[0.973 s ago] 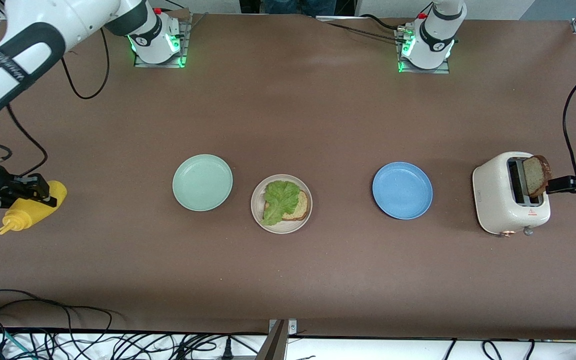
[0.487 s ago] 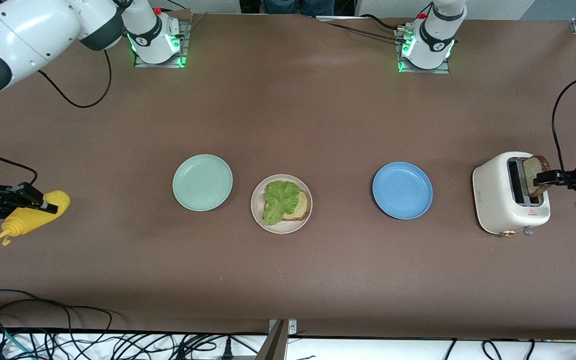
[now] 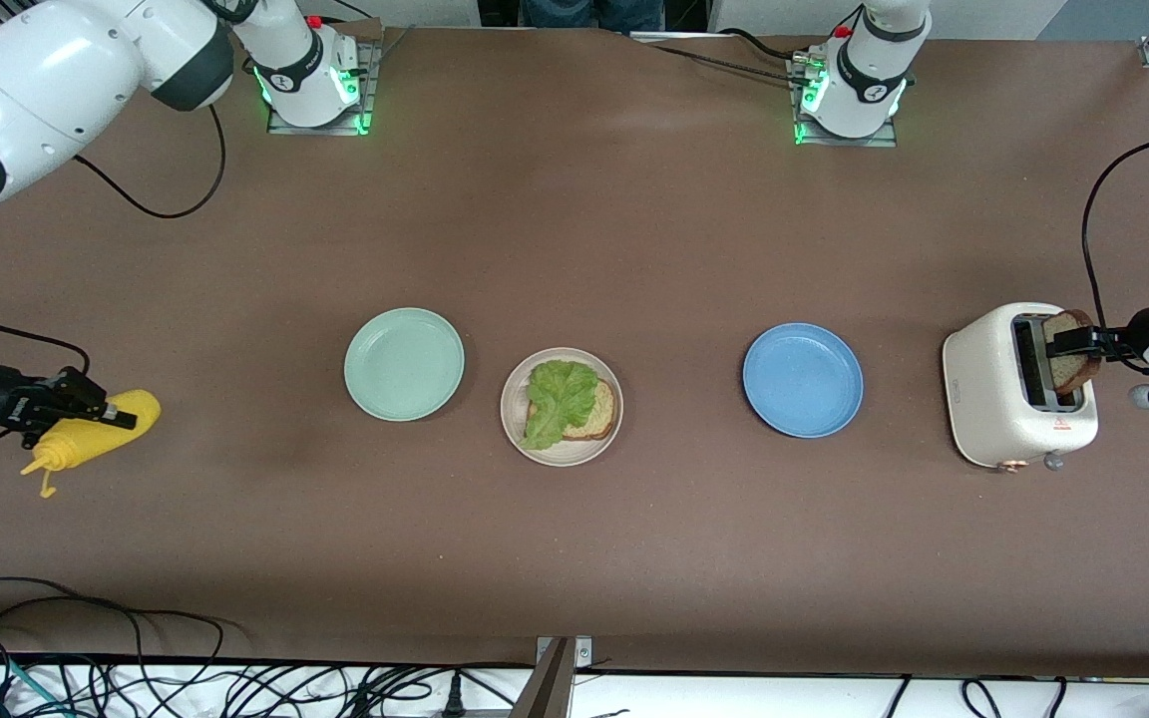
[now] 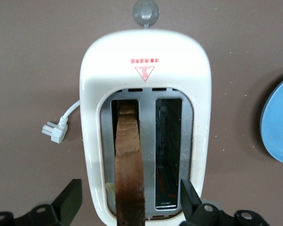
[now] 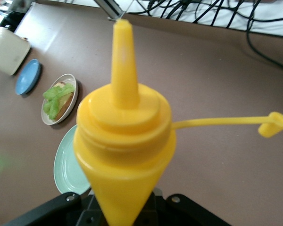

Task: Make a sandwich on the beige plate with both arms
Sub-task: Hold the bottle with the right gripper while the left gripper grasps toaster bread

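Since a second ago the left claw (image 3: 1073,342) has come in over the toaster (image 3: 1018,387), and the right claw (image 3: 86,401) has carried the yellow squeeze bottle (image 3: 96,439) a little toward the beige plate (image 3: 562,451). The left claw's fingers (image 4: 68,200) are spread on either side of the bread slice (image 4: 129,162) standing in a toaster slot, not touching it. The right claw pinches the bottle. On the beige plate, between the mint-green plate (image 3: 404,363) and the blue plate (image 3: 802,379), lies a bread slice under lettuce (image 3: 560,397).
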`<action>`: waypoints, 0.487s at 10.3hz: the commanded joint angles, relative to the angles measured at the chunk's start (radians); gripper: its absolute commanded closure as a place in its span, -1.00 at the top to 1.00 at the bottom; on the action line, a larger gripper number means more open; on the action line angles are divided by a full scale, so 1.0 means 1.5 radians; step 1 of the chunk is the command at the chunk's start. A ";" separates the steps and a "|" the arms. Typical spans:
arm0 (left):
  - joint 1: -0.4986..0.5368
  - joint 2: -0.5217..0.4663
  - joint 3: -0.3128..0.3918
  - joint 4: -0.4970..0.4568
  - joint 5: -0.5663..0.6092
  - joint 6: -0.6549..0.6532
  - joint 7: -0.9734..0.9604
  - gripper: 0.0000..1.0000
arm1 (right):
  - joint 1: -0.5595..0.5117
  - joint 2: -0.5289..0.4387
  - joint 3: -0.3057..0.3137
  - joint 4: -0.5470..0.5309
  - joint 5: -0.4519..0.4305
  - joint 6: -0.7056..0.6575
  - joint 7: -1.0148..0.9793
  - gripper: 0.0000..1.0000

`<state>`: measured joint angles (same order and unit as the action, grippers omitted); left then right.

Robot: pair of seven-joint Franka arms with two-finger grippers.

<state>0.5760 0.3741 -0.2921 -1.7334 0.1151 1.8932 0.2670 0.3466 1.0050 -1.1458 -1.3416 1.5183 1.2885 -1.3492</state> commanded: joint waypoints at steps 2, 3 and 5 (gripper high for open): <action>0.011 -0.022 -0.006 -0.019 -0.010 0.003 0.002 -1.00 | -0.044 -0.007 0.084 -0.018 0.015 -0.004 -0.126 -1.00; 0.011 -0.022 -0.006 -0.015 -0.010 0.003 0.004 -1.00 | -0.048 -0.009 0.106 -0.035 0.009 0.009 -0.167 -1.00; 0.012 -0.034 -0.004 -0.012 -0.010 0.003 0.003 -1.00 | -0.048 -0.028 0.155 -0.098 0.003 0.056 -0.273 -1.00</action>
<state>0.5814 0.3619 -0.2921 -1.7380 0.1151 1.8935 0.2669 0.2788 1.0106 -0.9660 -1.4052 1.5192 1.3321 -1.6495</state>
